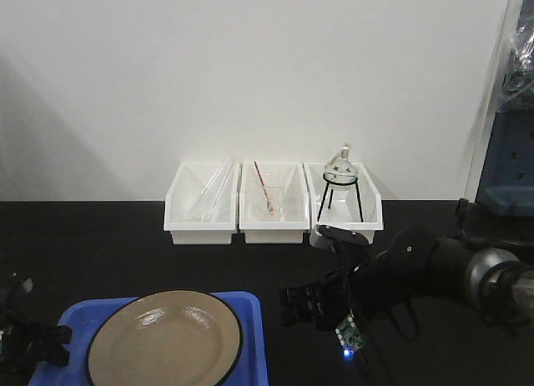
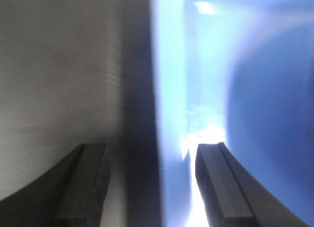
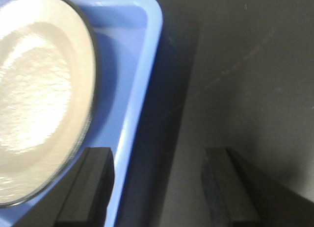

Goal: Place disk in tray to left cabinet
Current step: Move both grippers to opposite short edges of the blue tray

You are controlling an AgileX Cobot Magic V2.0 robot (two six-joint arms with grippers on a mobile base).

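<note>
Disk's loaded: the round, glossy tan disk (image 1: 165, 340) with its black rim lies in the shallow bright blue plastic tray (image 1: 250, 307) on the black counter (image 1: 100, 236). The left pincer (image 2: 152, 183) and right pincer (image 3: 157, 183) gape wide, the left straddling a tray rim, the right still beside the tray, both gripping nothing. Clamping, lifting and the carry remain, and the left cabinet isn't in view.

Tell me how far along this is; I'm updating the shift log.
Done: the plate lies in the blue tray. In hand: the left tool and right tool are open, the left with a tray side rim between its fingers, the right still beside the tray. Left: gripping, lifting the tray off the black table and carrying it to the cabinet.
</note>
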